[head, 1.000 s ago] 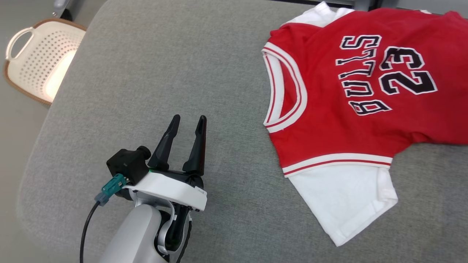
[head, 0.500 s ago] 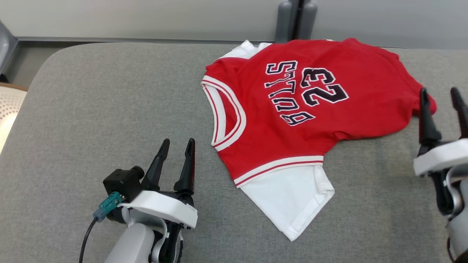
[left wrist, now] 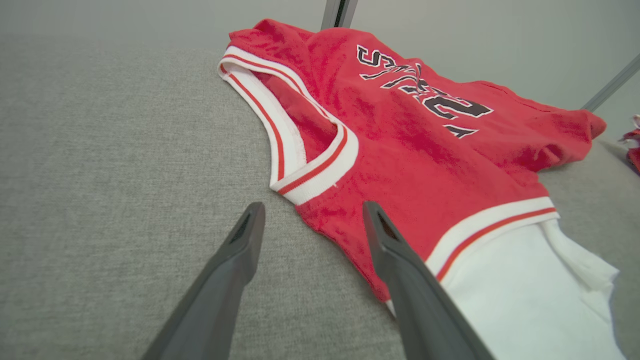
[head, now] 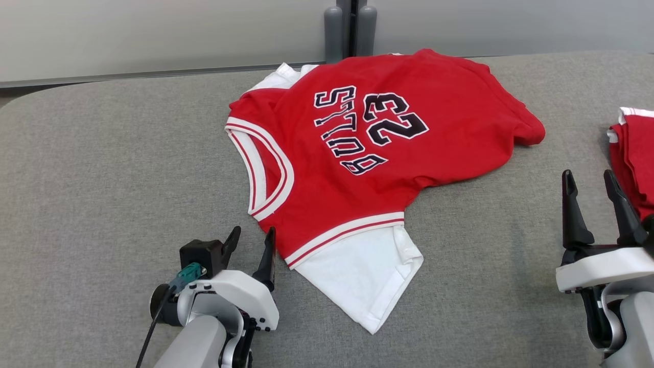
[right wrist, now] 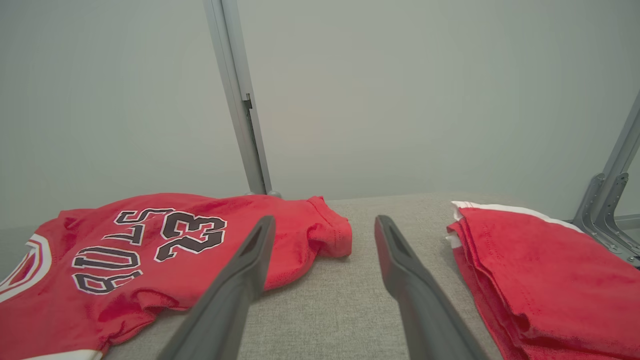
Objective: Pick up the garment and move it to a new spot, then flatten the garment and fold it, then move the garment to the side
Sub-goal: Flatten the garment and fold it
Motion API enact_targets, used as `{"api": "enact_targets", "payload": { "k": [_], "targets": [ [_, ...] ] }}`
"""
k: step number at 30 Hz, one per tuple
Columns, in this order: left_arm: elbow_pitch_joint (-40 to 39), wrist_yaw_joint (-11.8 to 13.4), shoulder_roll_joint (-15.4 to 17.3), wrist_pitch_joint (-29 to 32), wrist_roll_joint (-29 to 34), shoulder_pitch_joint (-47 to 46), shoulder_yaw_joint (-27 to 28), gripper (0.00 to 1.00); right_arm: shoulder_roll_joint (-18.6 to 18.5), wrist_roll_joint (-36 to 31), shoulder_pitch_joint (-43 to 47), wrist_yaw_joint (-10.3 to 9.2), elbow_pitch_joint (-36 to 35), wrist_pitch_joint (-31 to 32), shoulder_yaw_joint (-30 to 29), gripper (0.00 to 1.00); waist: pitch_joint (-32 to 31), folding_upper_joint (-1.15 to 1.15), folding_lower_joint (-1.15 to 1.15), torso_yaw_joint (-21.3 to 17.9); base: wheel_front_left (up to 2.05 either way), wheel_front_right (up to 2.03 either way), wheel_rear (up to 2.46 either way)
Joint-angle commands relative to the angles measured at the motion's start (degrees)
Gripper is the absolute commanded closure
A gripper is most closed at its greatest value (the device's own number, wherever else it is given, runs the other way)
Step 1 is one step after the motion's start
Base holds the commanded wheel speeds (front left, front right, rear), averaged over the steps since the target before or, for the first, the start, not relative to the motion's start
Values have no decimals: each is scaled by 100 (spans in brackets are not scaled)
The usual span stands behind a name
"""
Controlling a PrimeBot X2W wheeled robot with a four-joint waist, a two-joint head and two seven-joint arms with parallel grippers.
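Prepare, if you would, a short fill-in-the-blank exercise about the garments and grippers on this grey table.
1. The number printed on the red jersey is ____.
2. The left gripper, close to the jersey's striped edge, has its jaws ____ and holds nothing.
3. Beside the right gripper lies a folded pile of ____ cloth.
4. The sleeve sticking out past the jersey's striped band is ____.

Missing words: 23; open; red; white.
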Motion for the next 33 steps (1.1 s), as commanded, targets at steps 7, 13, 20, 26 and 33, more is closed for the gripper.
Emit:
{"api": "enact_targets", "payload": {
  "k": [7, 13, 20, 26, 33],
  "targets": [
    [777, 61, 37, 463, 21, -530, -183, 0, 78, -57, 14, 0, -160, -32, -159, 0, 153, 0, 0, -216, 0, 0, 0],
    [1009, -330, 18, 616, -365, -597, -192, 0, 142, -124, 47, 0, -198, -32, -244, 0, 224, 0, 0, -268, 0, 0, 0],
    [1076, -405, 23, 331, -638, -876, -161, 100, 218, -218, 51, 0, -183, -33, -343, 0, 247, 0, 0, -268, 0, 0, 0],
    [1101, -362, 279, -51, -605, -1217, 77, 100, 250, -314, -28, 0, -112, -33, -390, 0, 220, 0, 0, -207, 0, 0, 0],
    [1197, -197, 749, -174, -478, -1689, 298, 100, 292, -403, -114, 0, -60, -32, -305, 0, 251, 0, 0, -179, 0, 0, 0]
  ]
}}
